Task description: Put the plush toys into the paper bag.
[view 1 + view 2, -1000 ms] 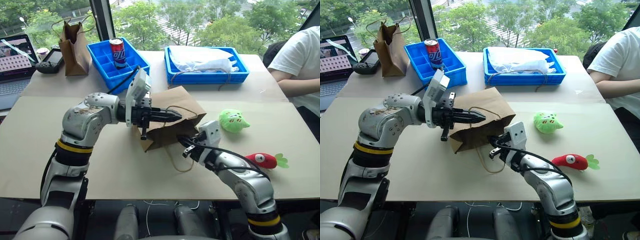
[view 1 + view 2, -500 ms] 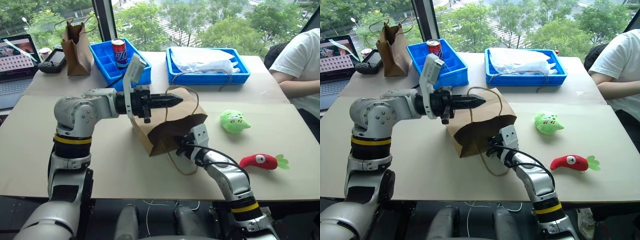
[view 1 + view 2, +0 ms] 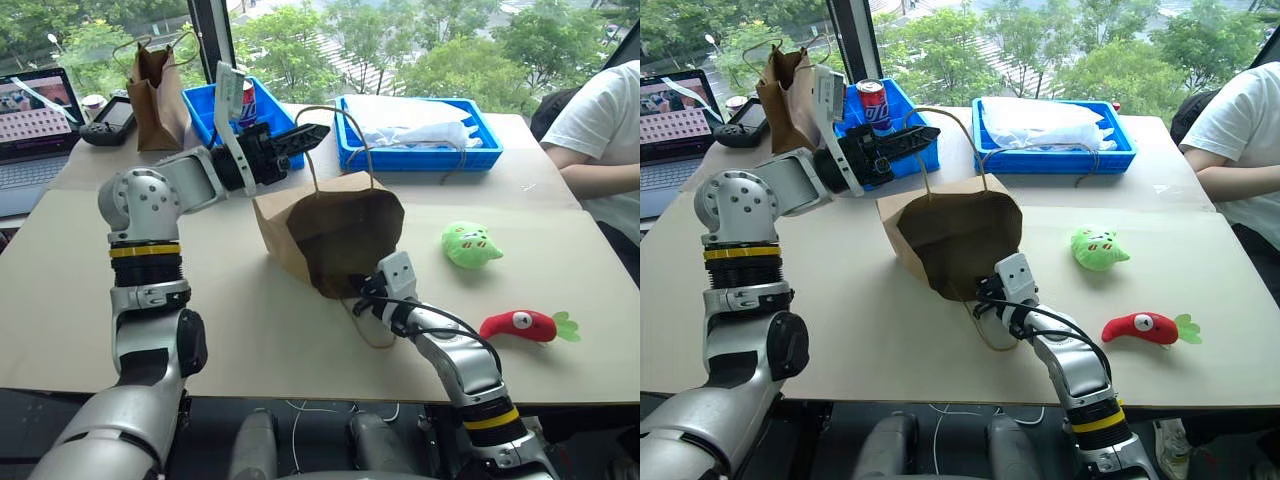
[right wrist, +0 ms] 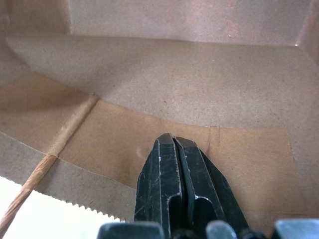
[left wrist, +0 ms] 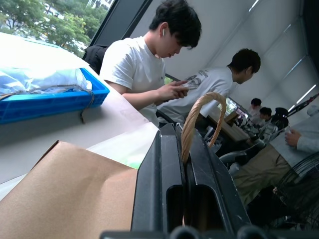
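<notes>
Paper bag (image 3: 330, 232) sits mid-table, tipped over with its open mouth facing the robot; inside is dark and hard to read. Left gripper (image 3: 312, 133) is raised above and behind the bag, fingers closed tight on one cord handle (image 3: 330, 112); the left wrist view shows the cord loop (image 5: 199, 112) pinched between the two black fingers (image 5: 162, 184). That handle is pulled up taut. Right gripper (image 3: 983, 292) is at the lower edge of the bag mouth, tips pushed inside and hidden by the paper; the right wrist view shows its fingers (image 4: 172, 179) pressed together with nothing between them, resting against the bag's inner paper wall. Second handle (image 3: 368, 330) droops on the table under the right arm, partly covered by it.

Green plush toy (image 3: 468, 243) lies on the table to the right of the bag, apart from it. Red plush toy (image 3: 525, 323) with green leaves lies nearer the table's front edge, further right. Both outside the bag, untouched.

Behind: blue tray (image 3: 420, 150) with crumpled white plastic, blue divided bin (image 3: 205, 110) with a can (image 3: 872, 104) half hidden by the left arm, a narrower brown bag (image 3: 158, 85), a laptop (image 3: 35, 115) cut off at the left edge. A person in a white shirt (image 3: 600, 120) is cut off at the right edge.
</notes>
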`<state>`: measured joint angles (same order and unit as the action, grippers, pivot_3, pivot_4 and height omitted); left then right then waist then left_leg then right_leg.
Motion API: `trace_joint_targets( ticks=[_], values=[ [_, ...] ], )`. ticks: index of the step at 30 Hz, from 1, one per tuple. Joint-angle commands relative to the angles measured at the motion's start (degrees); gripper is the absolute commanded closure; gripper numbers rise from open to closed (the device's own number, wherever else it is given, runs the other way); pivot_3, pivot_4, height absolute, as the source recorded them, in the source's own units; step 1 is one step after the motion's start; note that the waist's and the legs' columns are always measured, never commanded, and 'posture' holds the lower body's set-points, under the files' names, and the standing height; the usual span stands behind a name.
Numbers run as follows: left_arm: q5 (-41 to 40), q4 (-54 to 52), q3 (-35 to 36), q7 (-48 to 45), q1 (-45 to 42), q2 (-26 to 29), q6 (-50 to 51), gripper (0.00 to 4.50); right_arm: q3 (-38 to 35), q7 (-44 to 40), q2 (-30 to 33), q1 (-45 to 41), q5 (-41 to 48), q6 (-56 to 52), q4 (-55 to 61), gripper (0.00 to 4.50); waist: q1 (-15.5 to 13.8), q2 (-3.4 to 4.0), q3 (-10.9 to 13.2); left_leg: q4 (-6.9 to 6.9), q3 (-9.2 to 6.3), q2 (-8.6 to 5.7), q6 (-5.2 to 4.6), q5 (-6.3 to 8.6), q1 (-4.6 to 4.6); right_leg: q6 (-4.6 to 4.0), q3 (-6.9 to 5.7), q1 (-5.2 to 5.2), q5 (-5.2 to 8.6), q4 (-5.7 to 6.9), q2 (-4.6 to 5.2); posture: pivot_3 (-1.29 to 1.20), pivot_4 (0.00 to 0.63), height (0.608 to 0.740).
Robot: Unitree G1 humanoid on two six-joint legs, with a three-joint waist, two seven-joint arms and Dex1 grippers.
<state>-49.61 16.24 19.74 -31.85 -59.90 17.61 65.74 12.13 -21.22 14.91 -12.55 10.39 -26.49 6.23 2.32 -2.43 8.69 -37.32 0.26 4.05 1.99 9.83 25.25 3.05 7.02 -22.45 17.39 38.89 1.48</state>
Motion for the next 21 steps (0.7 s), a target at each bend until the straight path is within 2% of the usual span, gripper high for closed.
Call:
trace_joint_targets(
  ticks=[1,7,11,15,18,21],
  values=[
    [-3.23,-1.58,2.16,2.47,-1.76,-0.76,2.39,4.50,0.02,-0.57,0.78,1.70,-1.06,-1.64,-0.83,4.44,0.06,0.00,0.00,0.00,-0.01,0.00,0.00,0.00,0.00,0.00,0.00,0.00,0.00,0.00,0.00,0.00,0.150,0.704],
    [-3.57,-7.25,-2.03,1.81,3.65,-0.91,5.37,4.50,-3.96,-2.53,2.94,0.44,2.18,-3.96,9.85,4.44,0.02,0.01,0.01,0.07,-0.03,-0.09,0.03,-0.01,0.01,0.00,0.00,-0.01,0.00,-0.01,0.07,0.00,0.150,0.704],
    [-4.85,-8.59,-1.30,3.86,5.55,-2.31,6.98,4.50,-8.06,-3.73,3.92,-0.04,7.27,-8.07,17.45,4.44,0.03,0.05,0.05,0.09,-0.05,-0.09,0.06,-0.03,0.02,-0.01,0.00,-0.04,0.00,0.00,0.07,0.00,0.150,0.704],
    [-5.90,-9.39,-0.67,4.93,6.42,-2.72,7.87,4.50,-14.90,-6.34,8.48,2.27,14.10,-14.54,26.26,3.40,0.00,0.06,0.07,0.10,-0.07,-0.11,0.06,-0.03,0.06,-0.01,-0.01,-0.06,0.00,-0.02,0.08,0.00,0.150,0.704],
    [-6.84,-9.70,0.17,6.24,7.16,-2.92,8.47,4.50,-22.32,-9.58,14.14,5.37,19.83,-18.36,30.13,2.47,-0.37,0.06,0.07,0.19,-0.09,-0.14,0.06,-0.03,0.08,0.00,-0.02,0.00,0.01,-0.17,0.10,0.00,0.150,0.704],
    [-7.11,-9.73,0.63,6.98,7.19,-3.07,8.35,4.50,-30.84,-11.96,18.99,6.06,25.84,-21.31,29.78,1.35,-0.41,0.06,0.08,0.23,-0.08,-0.17,0.06,-0.03,0.08,-0.01,-0.01,0.05,0.01,-0.29,0.13,0.00,0.150,0.704]
  ],
)
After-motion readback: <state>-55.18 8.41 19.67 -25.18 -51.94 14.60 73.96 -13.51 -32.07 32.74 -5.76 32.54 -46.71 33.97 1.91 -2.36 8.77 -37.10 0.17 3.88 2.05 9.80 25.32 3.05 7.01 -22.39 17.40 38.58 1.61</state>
